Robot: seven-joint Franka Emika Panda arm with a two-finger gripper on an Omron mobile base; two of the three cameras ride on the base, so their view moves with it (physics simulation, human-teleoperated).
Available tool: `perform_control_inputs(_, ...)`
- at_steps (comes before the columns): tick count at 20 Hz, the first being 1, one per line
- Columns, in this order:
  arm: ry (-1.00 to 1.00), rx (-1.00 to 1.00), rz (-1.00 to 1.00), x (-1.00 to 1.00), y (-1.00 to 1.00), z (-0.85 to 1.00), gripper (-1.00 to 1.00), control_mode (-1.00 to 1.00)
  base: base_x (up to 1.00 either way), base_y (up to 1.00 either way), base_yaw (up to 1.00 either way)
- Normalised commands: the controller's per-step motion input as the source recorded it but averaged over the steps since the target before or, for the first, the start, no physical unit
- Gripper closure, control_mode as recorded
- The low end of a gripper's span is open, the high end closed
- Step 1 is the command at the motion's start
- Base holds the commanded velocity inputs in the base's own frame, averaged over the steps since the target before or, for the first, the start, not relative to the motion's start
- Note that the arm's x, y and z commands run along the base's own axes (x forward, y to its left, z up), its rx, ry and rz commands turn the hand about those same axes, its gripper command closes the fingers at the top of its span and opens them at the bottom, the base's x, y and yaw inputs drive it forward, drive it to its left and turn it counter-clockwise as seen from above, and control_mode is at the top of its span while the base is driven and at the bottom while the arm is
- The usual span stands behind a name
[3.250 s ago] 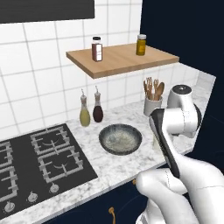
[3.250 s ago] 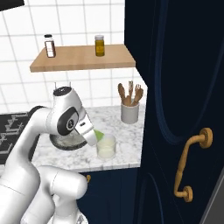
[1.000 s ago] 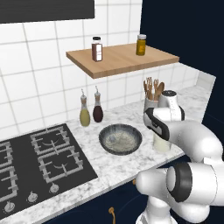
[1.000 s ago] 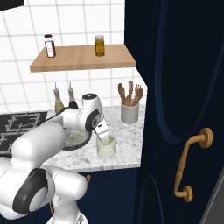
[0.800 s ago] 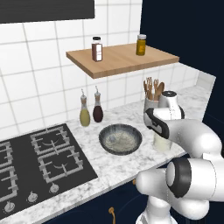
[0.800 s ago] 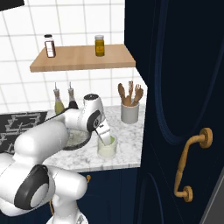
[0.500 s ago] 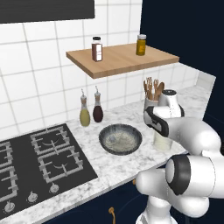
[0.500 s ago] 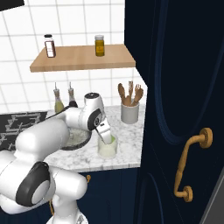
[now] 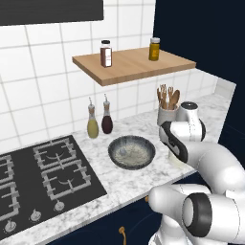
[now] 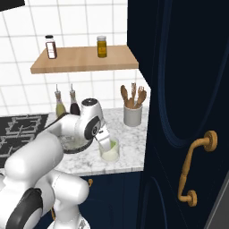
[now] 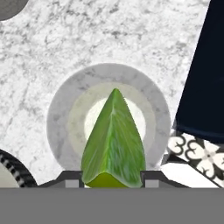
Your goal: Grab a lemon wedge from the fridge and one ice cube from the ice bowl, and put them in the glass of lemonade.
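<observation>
Hiding part of the glass of lemonade (image 11: 109,127) at the hand view's centre, a green lemon wedge (image 11: 113,142) sits clamped in the gripper (image 11: 113,178); the liquid looks pale. Lower left, the ice bowl (image 11: 11,6) is cut off.

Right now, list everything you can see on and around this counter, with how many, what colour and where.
Glass: one, clear with pale drink, counter's front edge, under the gripper.
Wedge: one, green, between the fingertips inside the glass.
Bowl: one, dark outside, pale speckled inside, mid-counter.
Cup of wooden utensils: one, pale grey, by the wall.
Bottles: two, yellowish and dark, by the wall.
Jars: two, reddish and amber, on the wooden shelf.
Stove: one, black, left.
Cabinet door: one, navy, brass handle, right.
Gripper: one, shut on the wedge.
</observation>
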Motion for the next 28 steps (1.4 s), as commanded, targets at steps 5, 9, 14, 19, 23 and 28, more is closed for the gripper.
perform_control_inputs(5, 0.00, 0.00, -0.04, 0.33, 0.01, 0.00, 1.00, -1.00, 0.00, 0.00, 0.00)
perform_control_inputs(9, 0.00, 0.00, -0.03, 0.31, 0.00, 0.00, 1.00, -1.00, 0.00, 0.00, 0.00)
perform_control_inputs(14, 0.00, 0.00, -0.03, 0.25, 0.00, 0.00, 1.00, -1.00, 0.00, 0.00, 0.00)
perform_control_inputs(19, 0.00, 0.00, -0.02, 0.01, 0.00, 0.00, -1.00, -1.00, 0.00, 0.00, 0.00)
perform_control_inputs(23, 0.00, 0.00, -0.01, 0.00, 0.00, 0.00, -1.00, -1.00, 0.00, 0.00, 0.00)
perform_control_inputs(28, 0.00, 0.00, -0.02, 0.00, 0.00, 0.00, -1.00, -1.00, 0.00, 0.00, 0.00)
